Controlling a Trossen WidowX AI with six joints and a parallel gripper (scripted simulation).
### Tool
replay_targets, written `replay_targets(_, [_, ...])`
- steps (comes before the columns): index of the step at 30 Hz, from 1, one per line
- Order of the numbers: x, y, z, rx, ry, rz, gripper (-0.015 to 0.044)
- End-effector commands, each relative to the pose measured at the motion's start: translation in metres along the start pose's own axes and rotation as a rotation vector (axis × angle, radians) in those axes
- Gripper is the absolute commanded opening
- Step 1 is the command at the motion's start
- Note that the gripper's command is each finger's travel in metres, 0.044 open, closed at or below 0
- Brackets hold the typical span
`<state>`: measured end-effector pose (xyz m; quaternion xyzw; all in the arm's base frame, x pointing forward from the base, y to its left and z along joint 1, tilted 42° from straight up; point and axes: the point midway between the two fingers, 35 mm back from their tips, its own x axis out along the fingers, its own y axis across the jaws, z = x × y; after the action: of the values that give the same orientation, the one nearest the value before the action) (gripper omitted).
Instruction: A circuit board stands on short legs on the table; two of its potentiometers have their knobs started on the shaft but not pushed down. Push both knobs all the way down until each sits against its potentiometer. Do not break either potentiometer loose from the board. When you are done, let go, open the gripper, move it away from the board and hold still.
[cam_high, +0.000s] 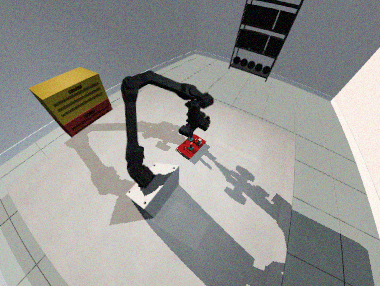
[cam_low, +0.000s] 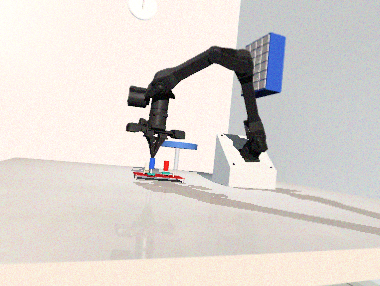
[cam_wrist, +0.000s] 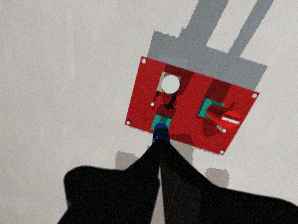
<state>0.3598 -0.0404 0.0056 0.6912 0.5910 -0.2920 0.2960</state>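
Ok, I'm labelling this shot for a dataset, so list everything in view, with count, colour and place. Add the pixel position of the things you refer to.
circuit board (cam_high: 183, 150) (cam_wrist: 141, 95): one, red, on the table
blue knob (cam_low: 152, 163) (cam_wrist: 160, 132): one, under the gripper tip
red knob (cam_low: 166, 165) (cam_wrist: 230, 119): one, beside the blue one
potentiometers: two, teal, beneath the knobs
round-topped part (cam_wrist: 170, 84): one, white, on the board
table (cam_low: 75, 215): one, pale, under everything
box (cam_high: 75, 102): one, yellow and red, left background
shelf rack: one, black, far wall
round-topped stand (cam_low: 185, 146): one, blue top, behind the board
drawer-like unit (cam_low: 276, 62): one, blue and grey, upper right
clock (cam_low: 143, 6): one, white, wall
arm base (cam_low: 252, 175): one, white
arm (cam_high: 131, 120) (cam_low: 192, 64): one, black
gripper (cam_low: 153, 156) (cam_wrist: 160, 142): one, black, shut
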Motion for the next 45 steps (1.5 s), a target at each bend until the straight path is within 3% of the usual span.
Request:
replay_targets(1, [0.017,0.0008,-0.0027,-0.017,0.007,-0.024,0.0])
replay_targets(45, [0.0234,0.0006,-0.0028,-0.017,0.007,-0.024,0.0])
